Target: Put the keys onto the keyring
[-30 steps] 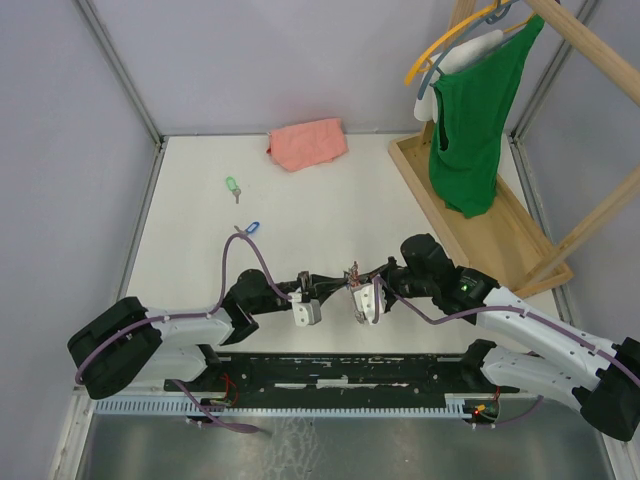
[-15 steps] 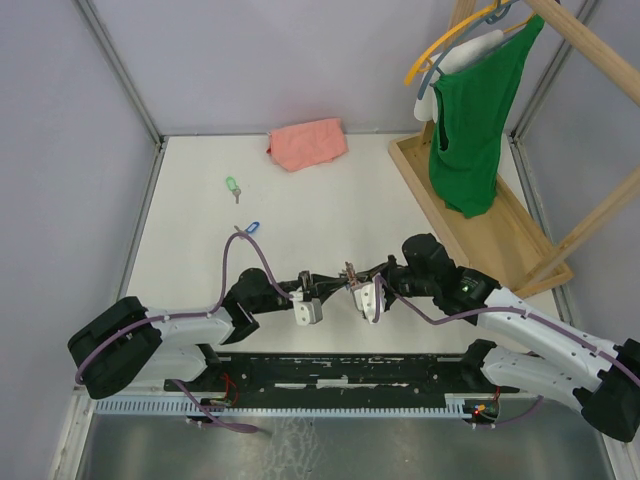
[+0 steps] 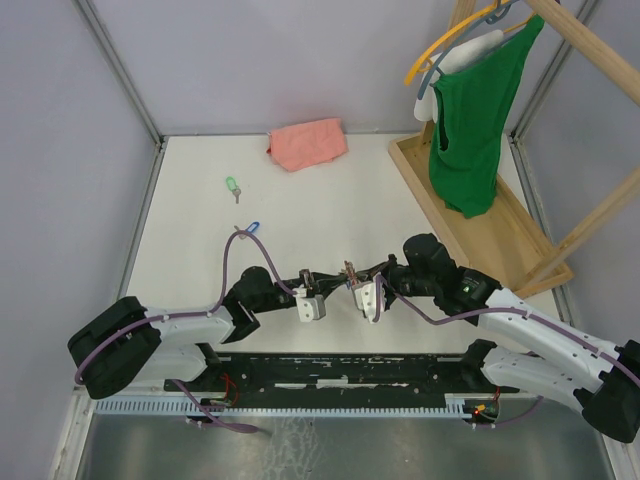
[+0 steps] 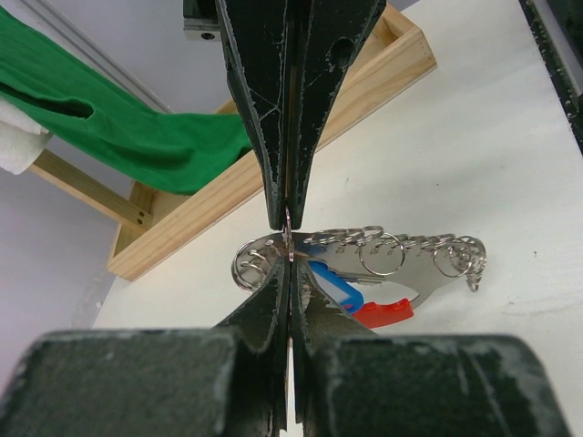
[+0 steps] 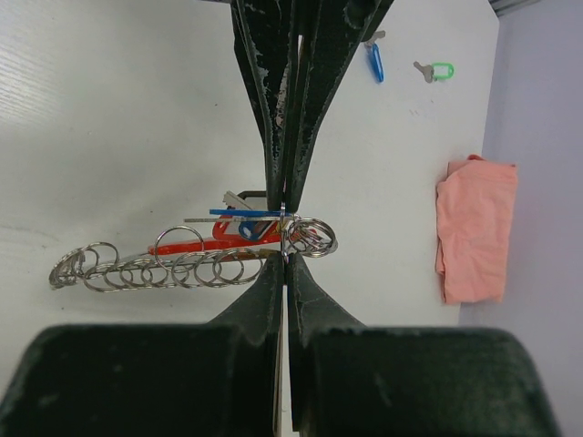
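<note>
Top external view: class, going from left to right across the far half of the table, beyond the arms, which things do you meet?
In order: small green-headed metal key → small blue-headed metal key → folded pink cloth → green fabric garment hanging on a hanger.

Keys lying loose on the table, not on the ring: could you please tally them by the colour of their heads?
green-headed key: 1
blue-headed key: 1
total: 2
</note>
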{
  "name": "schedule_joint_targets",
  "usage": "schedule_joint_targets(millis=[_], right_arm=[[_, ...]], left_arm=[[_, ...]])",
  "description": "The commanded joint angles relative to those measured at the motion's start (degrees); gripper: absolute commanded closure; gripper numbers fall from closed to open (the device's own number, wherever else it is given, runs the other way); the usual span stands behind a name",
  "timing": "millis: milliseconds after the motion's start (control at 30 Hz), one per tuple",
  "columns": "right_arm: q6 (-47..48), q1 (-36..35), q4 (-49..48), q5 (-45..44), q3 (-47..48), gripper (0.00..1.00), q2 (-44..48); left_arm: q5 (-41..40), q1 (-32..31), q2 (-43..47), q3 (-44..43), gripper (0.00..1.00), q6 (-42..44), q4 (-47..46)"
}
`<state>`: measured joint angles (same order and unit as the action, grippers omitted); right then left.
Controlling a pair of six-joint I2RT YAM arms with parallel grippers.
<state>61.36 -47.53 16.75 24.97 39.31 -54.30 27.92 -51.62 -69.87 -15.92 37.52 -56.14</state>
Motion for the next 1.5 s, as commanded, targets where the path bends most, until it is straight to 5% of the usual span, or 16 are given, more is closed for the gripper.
schedule_joint_targets(millis=[0,1467], right_arm=[[-0.60,-0.20,-3.63,-1.03,1.25,0.99,1.39],[-2.20,-0.28,-4.44,-1.15,1.65,0.99,0.82]], left_arm=[[-2.14,-0.32,1.61,-1.66,0.97,0.16,-1.68],[0.77,-0.30,0.78,-2.27,0.97,-2.31,-3.29]])
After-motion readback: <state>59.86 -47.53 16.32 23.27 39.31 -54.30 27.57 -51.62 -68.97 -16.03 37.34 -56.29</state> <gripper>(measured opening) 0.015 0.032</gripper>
